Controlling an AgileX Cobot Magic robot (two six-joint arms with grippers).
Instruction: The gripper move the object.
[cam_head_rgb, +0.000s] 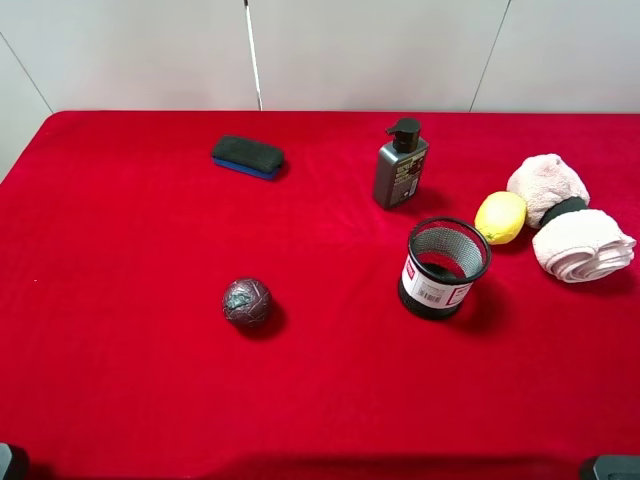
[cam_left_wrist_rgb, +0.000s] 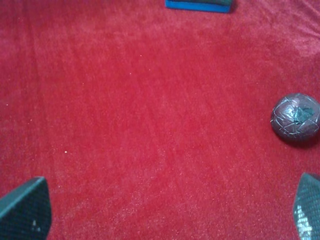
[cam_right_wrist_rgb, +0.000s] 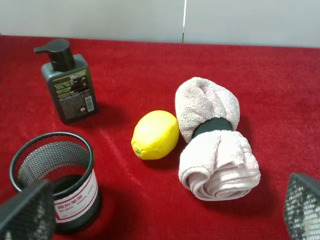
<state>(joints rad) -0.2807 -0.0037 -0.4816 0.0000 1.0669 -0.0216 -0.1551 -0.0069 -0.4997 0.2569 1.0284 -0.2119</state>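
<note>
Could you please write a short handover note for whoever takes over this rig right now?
Left gripper: open, empty, over bare red cloth, with the dark ball off to one side.
Right gripper: fingertips wide apart, empty, facing the lemon and rolled towel.
Pump bottle: upright near the table's far edge, behind the mesh cup, untouched.
Done: nothing visible yet.
Left: reach the bottle, grip it and move it; the right arm looks nearer.

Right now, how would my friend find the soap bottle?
Look at the far right part of the red table. The pump bottle stands upright behind the black mesh cup, left of the lemon. It alone has a black pump head.
</note>
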